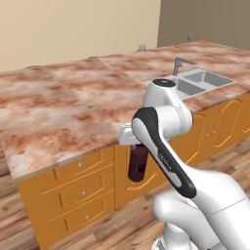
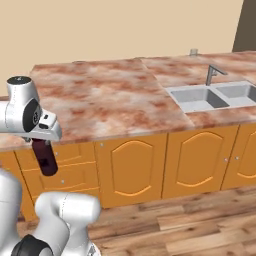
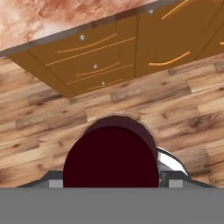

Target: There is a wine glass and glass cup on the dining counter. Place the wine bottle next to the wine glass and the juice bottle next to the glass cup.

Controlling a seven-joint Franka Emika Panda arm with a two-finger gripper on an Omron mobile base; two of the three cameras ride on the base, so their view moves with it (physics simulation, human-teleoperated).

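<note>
My gripper [image 1: 137,146] is shut on the top of the juice bottle [image 1: 138,165], a dark maroon cylinder that hangs upright below the hand. It hangs in the air in front of the drawers, below the front edge of the dining counter [image 1: 63,102]. From the right, the gripper [image 2: 43,145] and juice bottle [image 2: 46,157] are at the counter's [image 2: 110,95] left end. In the hand view the bottle's broad maroon cap [image 3: 111,157] sits between my fingertips [image 3: 173,179], above the wooden floor. The wine bottle is out of view. Two small pale things [image 1: 141,48] [image 1: 189,36] at the counter's far edge are too small to tell.
A steel double sink [image 1: 197,80] with a faucet [image 1: 178,63] is set into the right part of the counter. Orange-brown drawers [image 1: 80,188] and cabinet doors [image 2: 132,167] front it. Wooden floor [image 3: 131,100] lies below.
</note>
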